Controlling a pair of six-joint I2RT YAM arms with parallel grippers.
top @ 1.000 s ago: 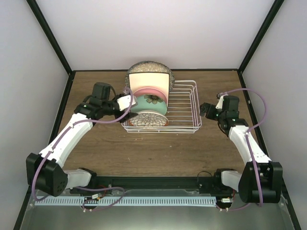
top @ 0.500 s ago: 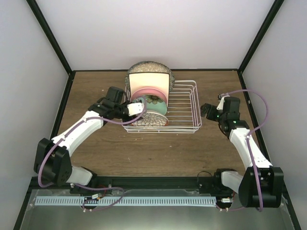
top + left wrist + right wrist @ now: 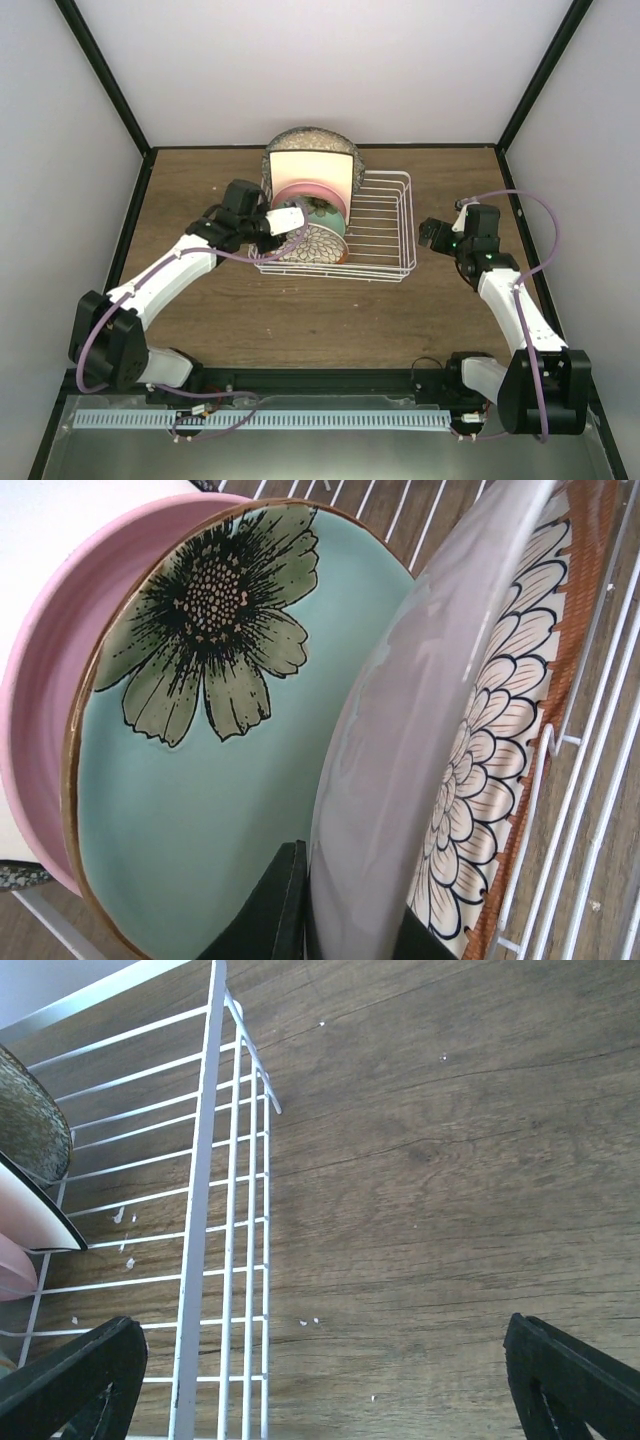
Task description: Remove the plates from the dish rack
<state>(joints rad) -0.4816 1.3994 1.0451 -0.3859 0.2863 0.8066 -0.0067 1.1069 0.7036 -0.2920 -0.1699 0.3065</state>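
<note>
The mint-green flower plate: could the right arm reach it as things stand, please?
Probably not. The right pincer hangs open outside the dish rack's right wall, and the mint-green plate stands at its left end, with the left pincer straddling the floral plate there.

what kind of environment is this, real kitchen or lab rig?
Likely an enclosed lab test cell, not a kitchen: plain white panels in a black frame, two arms bolted to a wood table, and a dish rack of plates as the prop.
</note>
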